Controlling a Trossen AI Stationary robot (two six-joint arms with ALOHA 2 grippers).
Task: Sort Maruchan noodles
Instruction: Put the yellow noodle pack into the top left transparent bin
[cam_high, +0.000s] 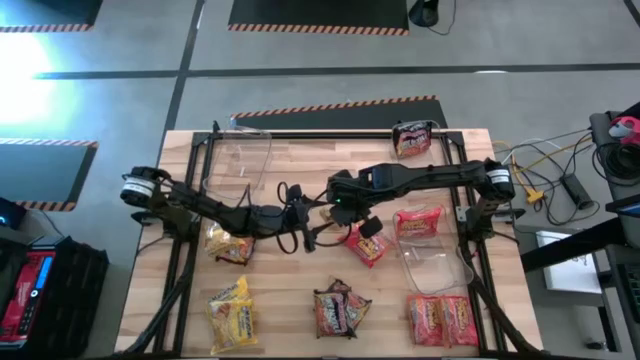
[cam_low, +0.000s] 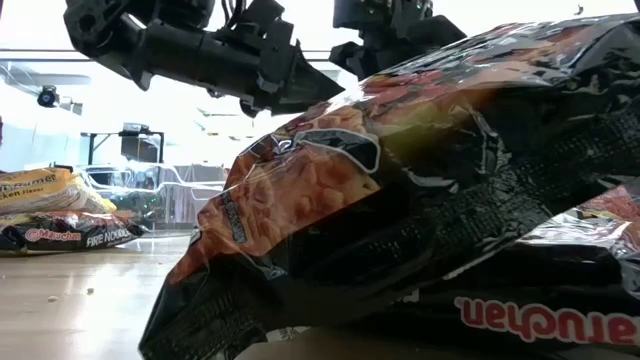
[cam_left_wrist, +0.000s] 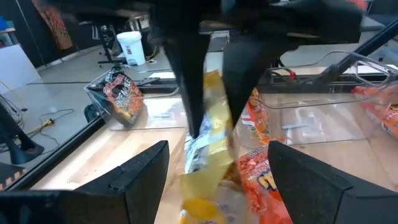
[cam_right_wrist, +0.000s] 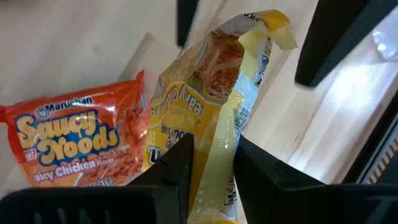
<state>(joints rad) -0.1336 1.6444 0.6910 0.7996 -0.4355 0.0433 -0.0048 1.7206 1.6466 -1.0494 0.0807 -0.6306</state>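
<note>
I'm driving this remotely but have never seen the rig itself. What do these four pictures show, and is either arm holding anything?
Two dark robot arms work over a wooden table. One camera looks straight down on it, one sits at table height, almost blocked by a dark packet, and one rides on each wrist. The right gripper is shut on a yellow noodle packet, lifted near the table's middle. The left gripper faces it with fingers open, the packet hanging between them. An orange packet lies on the table below. More packets lie along the front edge, and clear bins stand further back.

Right tool pinches a yellow packet (orange packet beside).
</note>
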